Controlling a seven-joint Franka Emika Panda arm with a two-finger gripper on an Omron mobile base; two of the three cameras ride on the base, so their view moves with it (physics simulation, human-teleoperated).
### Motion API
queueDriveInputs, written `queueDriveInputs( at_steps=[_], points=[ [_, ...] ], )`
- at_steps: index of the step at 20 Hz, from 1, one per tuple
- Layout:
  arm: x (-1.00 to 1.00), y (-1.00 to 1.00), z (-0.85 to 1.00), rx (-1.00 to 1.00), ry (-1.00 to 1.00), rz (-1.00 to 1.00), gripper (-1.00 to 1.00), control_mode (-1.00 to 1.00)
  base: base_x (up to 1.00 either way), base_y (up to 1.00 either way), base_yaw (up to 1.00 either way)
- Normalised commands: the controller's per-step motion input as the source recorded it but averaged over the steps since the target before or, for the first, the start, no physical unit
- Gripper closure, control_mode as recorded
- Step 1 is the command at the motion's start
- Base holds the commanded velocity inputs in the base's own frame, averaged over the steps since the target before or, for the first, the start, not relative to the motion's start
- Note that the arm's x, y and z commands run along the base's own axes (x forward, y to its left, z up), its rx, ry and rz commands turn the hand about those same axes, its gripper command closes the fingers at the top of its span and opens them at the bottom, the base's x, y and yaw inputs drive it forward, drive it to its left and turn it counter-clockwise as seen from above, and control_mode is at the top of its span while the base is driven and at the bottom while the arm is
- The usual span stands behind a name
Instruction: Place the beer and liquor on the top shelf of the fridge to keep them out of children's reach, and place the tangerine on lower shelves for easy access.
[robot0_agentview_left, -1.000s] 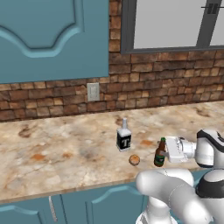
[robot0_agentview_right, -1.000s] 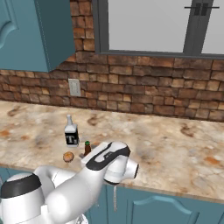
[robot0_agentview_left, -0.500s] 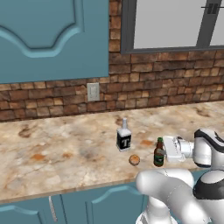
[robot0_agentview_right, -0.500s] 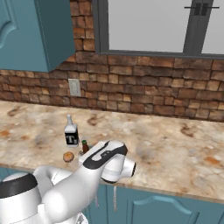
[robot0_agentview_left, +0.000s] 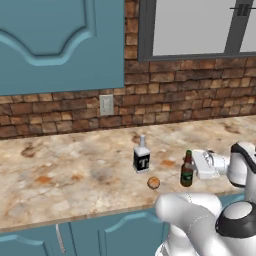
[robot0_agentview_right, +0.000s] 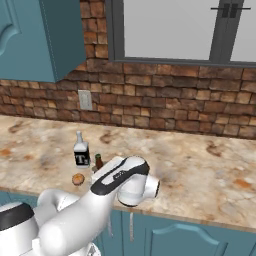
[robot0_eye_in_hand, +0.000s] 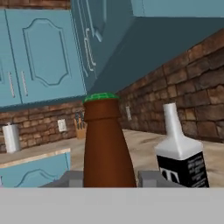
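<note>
The beer (robot0_agentview_left: 187, 170), a slim brown bottle with a green cap, is held upright just above the counter near its front edge. My gripper (robot0_agentview_left: 191, 171) comes at it from the right and is shut on its body. In the hand view the beer (robot0_eye_in_hand: 106, 144) fills the middle, with a finger (robot0_eye_in_hand: 72, 178) pressed against each side. The liquor (robot0_agentview_left: 142, 156), a clear square bottle with a black label, stands just left and farther back. The tangerine (robot0_agentview_left: 153, 183) lies on the counter between the two bottles, nearer the edge. The fridge and its shelves are out of view.
The speckled stone counter (robot0_agentview_left: 75, 175) runs along a brick wall with an outlet (robot0_agentview_left: 106, 104). Blue upper cabinets (robot0_agentview_left: 60, 45) hang at the left and a window (robot0_agentview_left: 195, 25) is at the right. My own arm (robot0_agentview_right: 100, 200) hides most of the beer in the right base view.
The fingers have closed from wide open onto the beer bottle. The bottle has been lifted a little off the counter, and the liquor and tangerine have not moved.
</note>
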Motion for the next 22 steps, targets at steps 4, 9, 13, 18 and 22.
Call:
queueDriveInputs(
  at_steps=[4,9,13,18,22],
  points=[
    [-0.43,0.0,1.0,-0.09,0.13,-0.22,1.0,-1.0,0.0,0.0,0.0],
    [-0.41,0.17,0.89,-0.15,0.1,-0.5,1.0,-1.0,0.0,0.0,0.0],
    [-0.28,0.62,0.71,-0.27,0.04,-0.6,1.0,-1.0,0.0,0.0,0.0],
    [-0.15,0.71,0.91,-0.3,0.03,-0.51,1.0,-1.0,0.0,0.0,0.0],
    [-0.06,0.4,0.97,-0.16,0.09,-0.43,1.0,-1.0,0.0,0.0,0.0]
  ],
)
